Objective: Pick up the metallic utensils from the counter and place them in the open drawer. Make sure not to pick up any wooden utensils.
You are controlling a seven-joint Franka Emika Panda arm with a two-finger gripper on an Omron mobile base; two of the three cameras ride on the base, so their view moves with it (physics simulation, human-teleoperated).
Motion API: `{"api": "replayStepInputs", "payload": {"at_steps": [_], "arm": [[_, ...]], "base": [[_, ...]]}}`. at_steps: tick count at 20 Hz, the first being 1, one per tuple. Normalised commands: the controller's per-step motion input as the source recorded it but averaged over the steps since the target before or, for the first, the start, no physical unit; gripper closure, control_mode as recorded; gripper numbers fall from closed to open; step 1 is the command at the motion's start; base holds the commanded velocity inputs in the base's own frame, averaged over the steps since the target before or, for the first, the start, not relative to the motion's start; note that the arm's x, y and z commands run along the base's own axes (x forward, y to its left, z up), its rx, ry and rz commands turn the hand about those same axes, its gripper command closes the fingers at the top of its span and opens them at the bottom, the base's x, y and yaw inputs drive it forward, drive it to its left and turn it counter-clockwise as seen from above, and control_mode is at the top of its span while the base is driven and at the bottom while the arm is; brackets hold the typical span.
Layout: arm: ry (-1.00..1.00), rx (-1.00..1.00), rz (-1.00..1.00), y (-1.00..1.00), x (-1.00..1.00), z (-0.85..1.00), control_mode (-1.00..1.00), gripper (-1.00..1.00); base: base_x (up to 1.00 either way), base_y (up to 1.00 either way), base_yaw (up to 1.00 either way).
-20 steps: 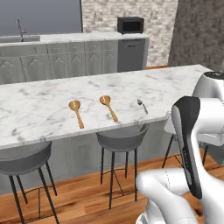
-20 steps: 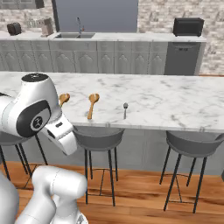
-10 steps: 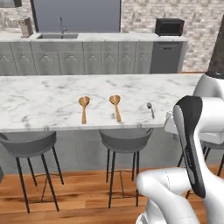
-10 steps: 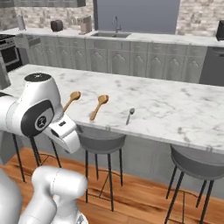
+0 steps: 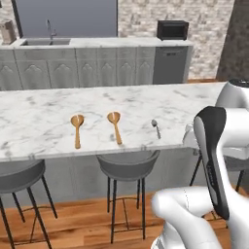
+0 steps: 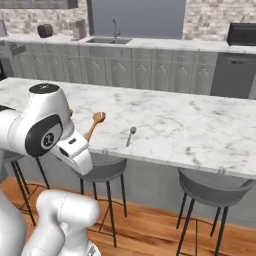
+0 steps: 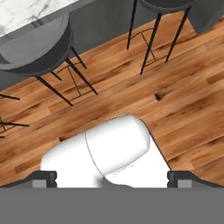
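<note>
The silver spoon (image 5: 155, 128) lay on the worktop (image 5: 44, 116), right of two wooden spoons (image 5: 115, 126), below and ahead of the end effector (image 7: 112, 177). The end effector faced the floor (image 7: 183, 100) beside stools (image 7: 39, 48); finger spread could not be determined.

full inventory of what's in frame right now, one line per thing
counter: 1, white marble with grey veins, long slab across the middle.
wooden spoons: 2, tan, side by side on the counter near its front edge, bowls pointing away from the robot.
silver spoon: 1, small, shiny, on the counter to the right of the wooden spoons.
stools: grey seats on dark legs, tucked under the counter's front.
back cabinets: grey, along the far wall.
sink with faucet: 1, on the back worktop.
microwave: 1, black, on the back worktop.
floor: brown wood planks.
claw: dark finger tips at the bottom of the hand view, pointing at the floor; open or shut unclear.
</note>
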Motion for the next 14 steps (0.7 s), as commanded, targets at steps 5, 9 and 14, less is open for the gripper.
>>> {"api": "replayStepInputs", "payload": {"at_steps": [5,9,14], "arm": [[0.0,0.0,0.0,0.0,0.0,0.0,1.0,-1.0],[0.0,0.0,0.0,0.0,0.0,0.0,1.0,-1.0],[0.0,0.0,0.0,0.0,0.0,0.0,1.0,-1.0]], "base": [[0.87,0.12,0.0],[0.64,-0.05,0.12],[0.63,0.0,0.15]]}}
